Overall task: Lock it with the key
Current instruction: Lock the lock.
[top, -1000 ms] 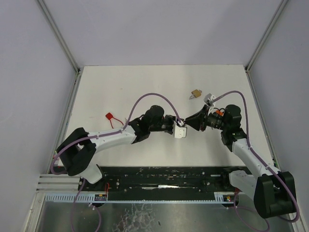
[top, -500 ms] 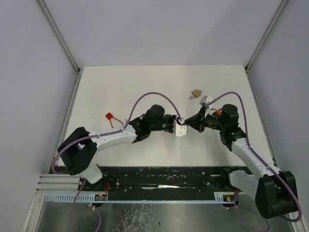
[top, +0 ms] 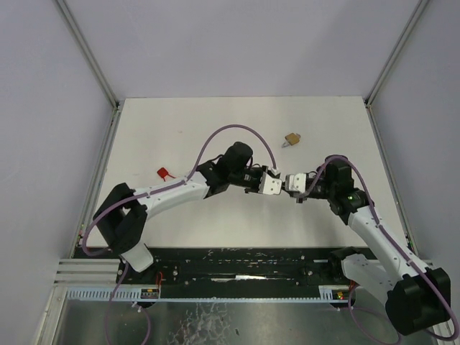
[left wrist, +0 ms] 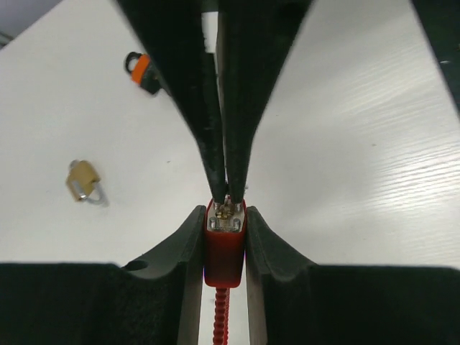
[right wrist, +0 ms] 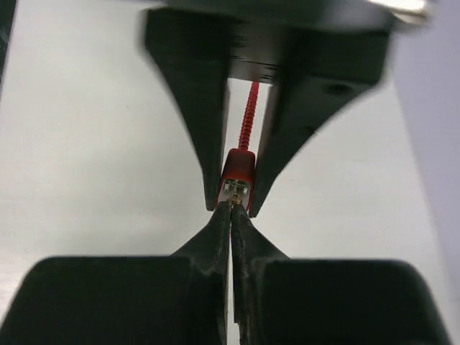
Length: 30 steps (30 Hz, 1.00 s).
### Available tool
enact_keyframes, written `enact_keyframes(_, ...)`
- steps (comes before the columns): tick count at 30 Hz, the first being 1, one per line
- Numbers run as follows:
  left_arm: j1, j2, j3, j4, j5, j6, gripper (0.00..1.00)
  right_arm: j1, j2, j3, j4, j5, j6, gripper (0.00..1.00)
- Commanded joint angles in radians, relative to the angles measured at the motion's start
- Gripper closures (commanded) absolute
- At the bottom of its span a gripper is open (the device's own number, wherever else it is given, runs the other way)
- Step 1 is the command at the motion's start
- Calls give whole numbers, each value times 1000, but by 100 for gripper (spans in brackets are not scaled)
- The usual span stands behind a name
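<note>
desk (top: 180,122): you had both arms meeting in the air over the middle of it

left pincer (left wrist: 224,215): clamped on the red lock (left wrist: 224,255), metal face (left wrist: 224,223) turned toward the other arm

right pincer (right wrist: 231,210): pinched fully together, tips right on that face; whether a key sat between them, honestly couldn't tell, too small

red lock: off the desk, over its middle, red cord (right wrist: 249,115) trailing back between the left fingers

brass padlock (top: 292,139): loose toward the far edge, right of middle, well apart

tip: my guess, you needed both pincers in one straight line, left grip firm, and a slow twist about the keyway only. Any sideways shove would probably have levered things loose
</note>
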Motion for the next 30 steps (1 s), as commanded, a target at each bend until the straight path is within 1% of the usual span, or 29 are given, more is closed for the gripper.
enact_keyframes(1, 33, 45, 156, -197, 228, 55, 100, 20, -23, 72, -404, -3, -695, 100)
enact_keyframes(4, 39, 100, 224, -306, 282, 84, 100, 19, -56, 69, -469, 2, -823, 100)
enact_keyframes(6, 40, 118, 237, -322, 276, 88, 100, 20, -78, 60, -479, 10, -850, 100)
enact_keyframes(8, 41, 116, 220, -293, 264, 79, 100, 18, -93, 52, -450, 3, -784, 100)
enact_keyframes(10, 40, 95, 180, -223, 241, 59, 100, 17, -98, 48, -389, -25, -638, 100)
enact_keyframes(13, 42, 49, 90, -99, 198, 42, 100, -12, -110, 66, -336, -67, -472, 100)
enact_keyframes(16, 43, 20, 44, -42, 166, 41, 100, -64, -127, 86, -332, -129, -397, 100)
enact_keyframes(21, 41, 16, 32, -23, 128, 44, 100, -128, -147, 102, -335, -215, -323, 100)
enact_keyframes(26, 35, 13, 22, 0, 85, 37, 100, -141, -147, 74, -253, -258, -199, 100)
enact_keyframes(28, 32, 14, 20, 3, 72, 38, 100, -143, -144, 64, -231, -264, -188, 100)
enact_keyframes(29, 31, 14, 19, 3, 69, 38, 100, -143, -144, 58, -209, -259, -143, 100)
enact_keyframes(30, 30, 12, 17, 8, 69, 38, 100, -143, -143, 47, -167, -252, -93, 95)
